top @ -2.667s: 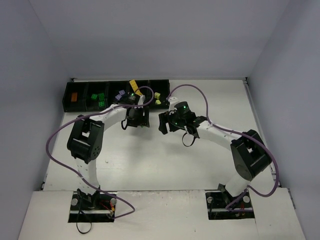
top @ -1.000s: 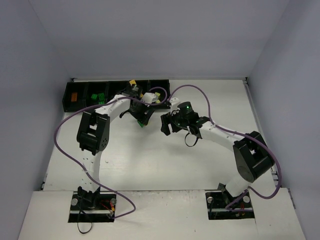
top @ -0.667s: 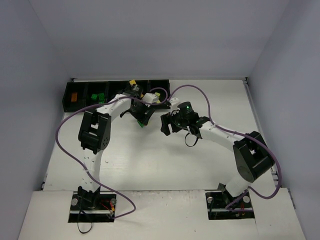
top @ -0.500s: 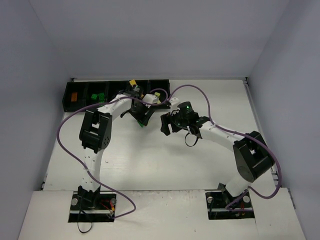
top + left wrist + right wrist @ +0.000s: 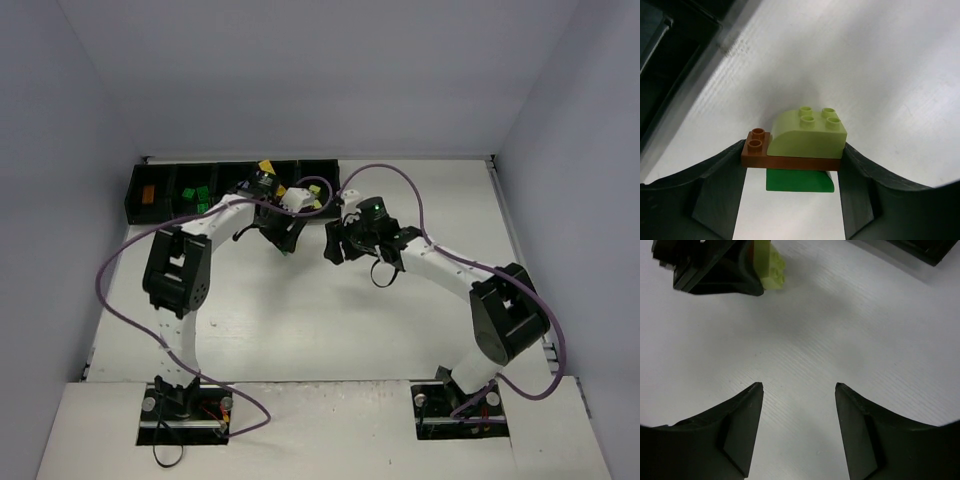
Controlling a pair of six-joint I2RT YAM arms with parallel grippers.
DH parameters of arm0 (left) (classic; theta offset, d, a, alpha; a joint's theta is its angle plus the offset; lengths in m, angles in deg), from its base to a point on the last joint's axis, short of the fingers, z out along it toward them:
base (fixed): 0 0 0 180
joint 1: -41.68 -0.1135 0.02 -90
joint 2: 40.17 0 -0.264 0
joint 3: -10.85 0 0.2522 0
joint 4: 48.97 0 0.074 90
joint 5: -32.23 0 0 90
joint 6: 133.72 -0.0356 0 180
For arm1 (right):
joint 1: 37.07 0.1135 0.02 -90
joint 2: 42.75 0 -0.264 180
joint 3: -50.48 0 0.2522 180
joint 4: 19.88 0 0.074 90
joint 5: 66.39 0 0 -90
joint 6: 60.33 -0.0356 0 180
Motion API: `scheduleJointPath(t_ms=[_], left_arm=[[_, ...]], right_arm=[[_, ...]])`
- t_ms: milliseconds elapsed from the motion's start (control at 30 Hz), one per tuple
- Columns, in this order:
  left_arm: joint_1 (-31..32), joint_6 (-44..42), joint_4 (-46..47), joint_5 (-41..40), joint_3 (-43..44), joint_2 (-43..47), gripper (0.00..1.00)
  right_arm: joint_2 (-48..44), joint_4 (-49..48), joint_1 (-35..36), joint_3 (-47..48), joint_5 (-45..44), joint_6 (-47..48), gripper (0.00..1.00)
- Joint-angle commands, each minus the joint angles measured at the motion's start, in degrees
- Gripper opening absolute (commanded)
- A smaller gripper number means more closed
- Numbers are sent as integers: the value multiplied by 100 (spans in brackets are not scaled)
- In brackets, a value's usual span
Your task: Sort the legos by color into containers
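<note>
On white table (image 5: pixel 300 330) between grey walls (image 5: pixel 300 70), left fingers (image 5: pixel 715 192) clamping stacked legos (image 5: pixel 807 139), right fingers (image 5: pixel 737 437) apart, empty.

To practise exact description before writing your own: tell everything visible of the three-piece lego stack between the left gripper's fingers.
The stack is three glossy plastic pieces joined: a lime brick, curved on one side, four studs up; an orange-brown plate beneath, two bare studs jutting past it; a dark green brick underneath, mostly hidden. It sits level, the plate's ends clamped by the left gripper and its black fingers, above the white table; contact with it cannot be told.
</note>
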Motion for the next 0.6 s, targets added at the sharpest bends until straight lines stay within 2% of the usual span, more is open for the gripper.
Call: scheduleJointPath(t_ms=[0, 133, 233, 400, 567], left_arm=[[0, 18, 830, 345, -449, 1226, 44], [35, 1, 1887, 415, -1468, 2481, 44], [44, -17, 2380, 521, -2014, 3080, 44], [79, 18, 2696, 670, -2392, 3600, 44], [236, -34, 2917, 697, -2630, 3978, 45]], right_arm=[[-398, 208, -89, 840, 156, -285, 55], [-302, 596, -221, 1570, 348, -1012, 46], [-188, 632, -353, 1975, 928, -1514, 46], [15, 605, -344, 2484, 1745, -2104, 52], [67, 517, -309, 2643, 2001, -2263, 58]])
